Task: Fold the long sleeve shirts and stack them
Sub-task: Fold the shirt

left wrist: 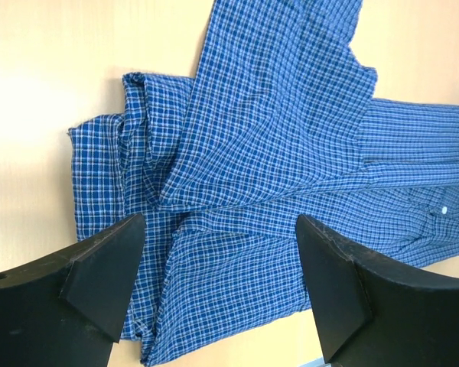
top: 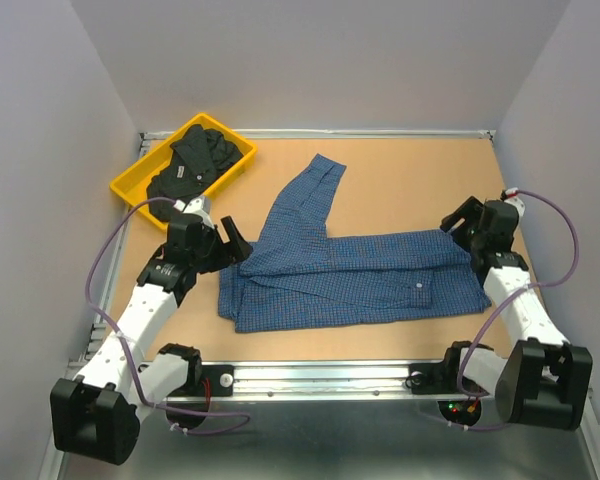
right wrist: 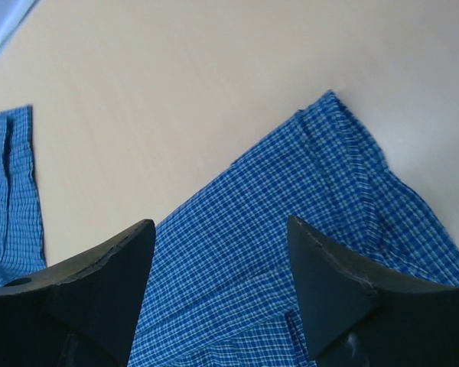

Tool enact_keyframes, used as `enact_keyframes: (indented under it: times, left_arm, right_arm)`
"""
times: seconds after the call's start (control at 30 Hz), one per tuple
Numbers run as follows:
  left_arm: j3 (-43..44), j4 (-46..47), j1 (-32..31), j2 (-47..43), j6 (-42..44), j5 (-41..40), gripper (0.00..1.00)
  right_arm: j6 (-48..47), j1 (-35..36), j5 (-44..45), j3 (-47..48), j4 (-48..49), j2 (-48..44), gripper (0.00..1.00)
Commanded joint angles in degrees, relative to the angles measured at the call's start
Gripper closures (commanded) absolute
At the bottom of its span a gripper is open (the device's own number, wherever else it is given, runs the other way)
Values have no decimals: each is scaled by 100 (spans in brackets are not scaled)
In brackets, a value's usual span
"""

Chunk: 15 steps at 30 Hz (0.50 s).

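Our left gripper (left wrist: pixel 220 223) and right gripper (right wrist: pixel 219 224) hang open-jawed, holding nothing, over opposite ends of the blue shirt (top: pixel 350 275) lying on the table (top: pixel 410 180); the black shirt (top: pixel 195 160) sits in the yellow tray (top: pixel 128 192), far left corner.

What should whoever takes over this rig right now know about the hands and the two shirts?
Left hand: open, empty, over the left end of the blue shirt.
Right hand: open, empty, over its right end.
Blue shirt: flat on the table, seemingly folded into a long band, one sleeve sticking out toward the far side.
Black shirt: bunched in the yellow tray, far left corner.
Done: the blue shirt's first fold, apparently.
Left: tuck the sleeve, finish the blue shirt, fold the black shirt, stack both.
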Motion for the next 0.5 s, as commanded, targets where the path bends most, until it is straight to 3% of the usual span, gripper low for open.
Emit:
enact_keyframes:
  times: [0.0, 0.23, 0.47]
  left_arm:
    - [138, 152, 7, 324, -62, 20, 9]
    - [243, 425, 7, 764, -97, 2, 9]
    - [348, 329, 7, 888, -36, -112, 9]
  right_arm:
    - [-463, 121, -878, 637, -129, 467, 26]
    - [-656, 543, -872, 1278, -542, 1862, 27]
    - [-569, 1088, -335, 1017, -894, 2121, 27]
